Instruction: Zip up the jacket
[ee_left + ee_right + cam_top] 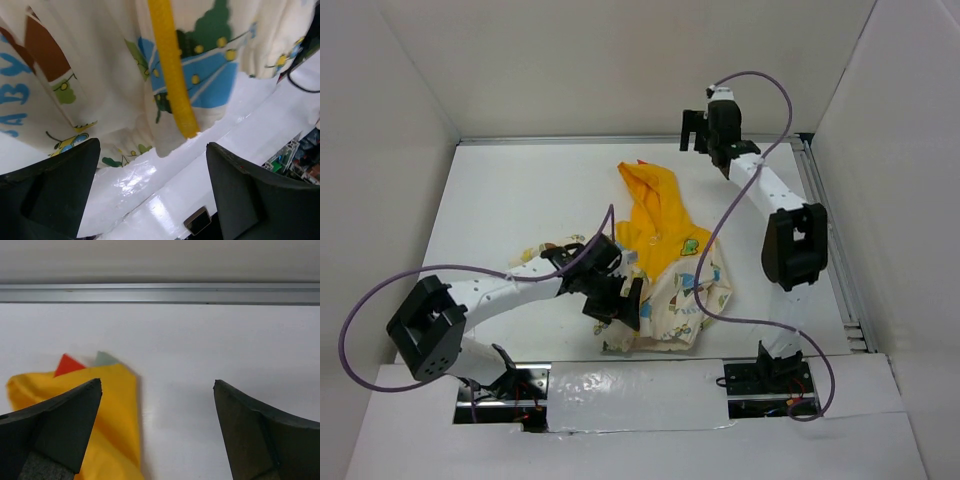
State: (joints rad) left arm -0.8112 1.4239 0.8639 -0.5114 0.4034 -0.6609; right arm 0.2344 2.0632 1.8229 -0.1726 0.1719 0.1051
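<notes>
- White tabletop [500, 200] carries the jacket [665, 250] centrally, hood [655, 200] toward 12 o'clock.
- Left tool [152, 145], released, hovers over the yellow zipper strip [172, 65]; right tool [157, 382], released, beside the hood.
- Probably the approach step; next needs a firm pinch at the strip's lower end.

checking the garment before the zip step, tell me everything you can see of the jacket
The jacket is soft cream fabric with colourful cartoon prints and a yellow-orange hood pointing to the far side. It lies crumpled on the white table, towards the near edge. A yellow zipper strip runs down the front to the hem. The open left gripper hovers at its near-left edge; no contact shows.
</notes>
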